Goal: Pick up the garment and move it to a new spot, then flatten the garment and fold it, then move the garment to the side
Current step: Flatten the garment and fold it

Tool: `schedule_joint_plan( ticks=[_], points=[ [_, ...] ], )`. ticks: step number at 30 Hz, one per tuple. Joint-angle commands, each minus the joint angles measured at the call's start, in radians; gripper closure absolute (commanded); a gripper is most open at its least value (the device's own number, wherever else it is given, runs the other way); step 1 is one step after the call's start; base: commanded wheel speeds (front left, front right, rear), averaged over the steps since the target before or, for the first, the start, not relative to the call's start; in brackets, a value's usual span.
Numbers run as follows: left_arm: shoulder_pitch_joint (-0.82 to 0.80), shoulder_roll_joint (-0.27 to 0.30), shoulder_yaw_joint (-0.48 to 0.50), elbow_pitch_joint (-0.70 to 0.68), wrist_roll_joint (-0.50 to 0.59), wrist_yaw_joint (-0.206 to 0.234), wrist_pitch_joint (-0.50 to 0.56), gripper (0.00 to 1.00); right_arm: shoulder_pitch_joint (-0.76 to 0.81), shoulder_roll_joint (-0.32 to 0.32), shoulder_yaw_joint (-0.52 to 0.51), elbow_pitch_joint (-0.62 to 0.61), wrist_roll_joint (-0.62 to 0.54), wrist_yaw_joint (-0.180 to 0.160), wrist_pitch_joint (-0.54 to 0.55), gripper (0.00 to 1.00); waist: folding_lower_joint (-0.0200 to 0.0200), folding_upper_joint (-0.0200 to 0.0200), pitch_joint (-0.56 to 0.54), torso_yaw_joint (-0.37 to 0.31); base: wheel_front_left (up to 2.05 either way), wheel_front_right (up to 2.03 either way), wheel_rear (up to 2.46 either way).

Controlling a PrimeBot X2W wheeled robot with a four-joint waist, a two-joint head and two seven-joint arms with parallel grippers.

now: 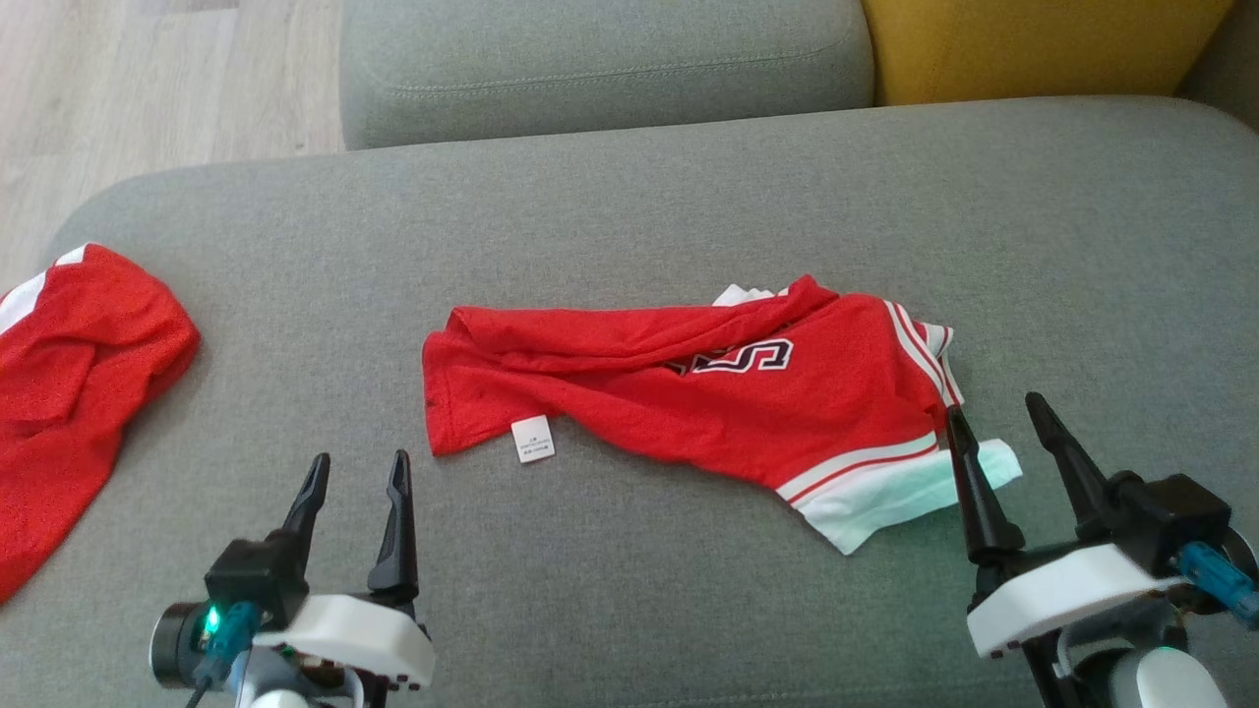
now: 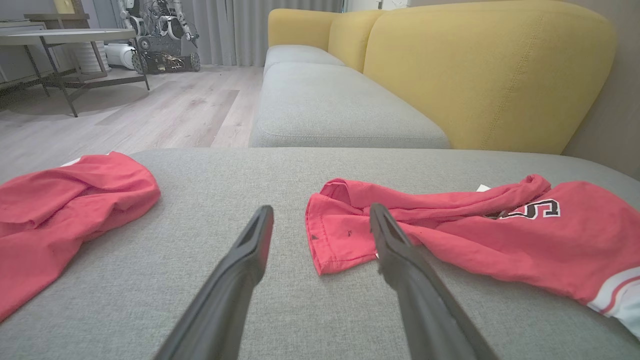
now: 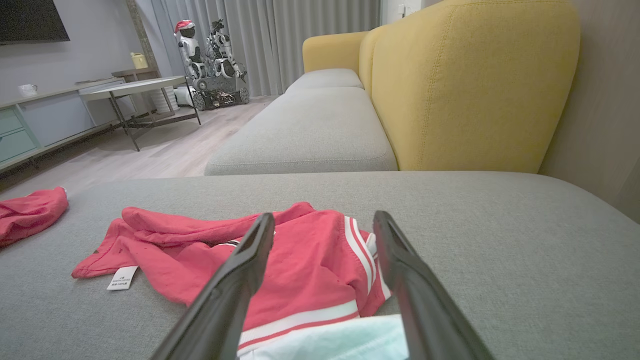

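Crumpled red jersey point(image 1: 689, 393) with white-striped trim, lying mid-cushion on the grey sofa seat point(image 1: 629, 216), flanked by the left gripper point(image 1: 359, 457), jaws apart and empty near its left edge, and the right gripper point(image 1: 992, 405), likewise spread and empty at its right hem; a second red garment point(image 1: 69, 374) lies far left.

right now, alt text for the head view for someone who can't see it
A crumpled red garment with white-striped trim lies in the middle of a grey sofa cushion. The left gripper, open, sits near its left end and the right gripper, open, by its white hem. A second red garment lies at the far left.
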Motion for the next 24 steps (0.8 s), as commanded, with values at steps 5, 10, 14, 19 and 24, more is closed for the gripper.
schedule_joint_plan(
  ticks=[5,10,14,19,24],
  points=[
    [-0.040,0.016,0.031,-0.041,-0.006,0.014,-0.001,0.00,-0.030,0.000,0.026,-0.038,0.000,-0.001,0.001,0.00,0.0000,0.0000,0.005,0.003,0.00,0.00,0.00],
    [-0.112,0.009,0.016,-0.035,-0.001,0.007,0.014,0.00,-0.043,0.003,0.025,-0.040,0.008,-0.001,-0.001,0.00,0.0000,0.0000,0.035,0.010,0.00,0.00,0.00],
    [-0.200,0.000,0.000,0.013,-0.006,-0.018,0.039,0.00,-0.060,0.005,0.024,-0.038,0.010,-0.001,-0.006,0.00,0.0000,0.0000,0.064,0.008,0.00,0.00,0.00],
    [-0.334,-0.023,-0.012,0.207,-0.041,-0.061,0.101,0.00,-0.091,0.009,0.039,-0.022,0.015,-0.001,-0.013,0.00,0.0000,0.0000,0.110,-0.015,0.00,0.00,0.00],
    [-0.403,-0.039,0.000,0.411,-0.083,-0.080,0.136,0.00,-0.109,0.012,0.051,0.007,0.023,-0.001,-0.022,0.00,0.0000,0.0000,0.137,-0.048,0.00,0.00,0.00]
  ],
)
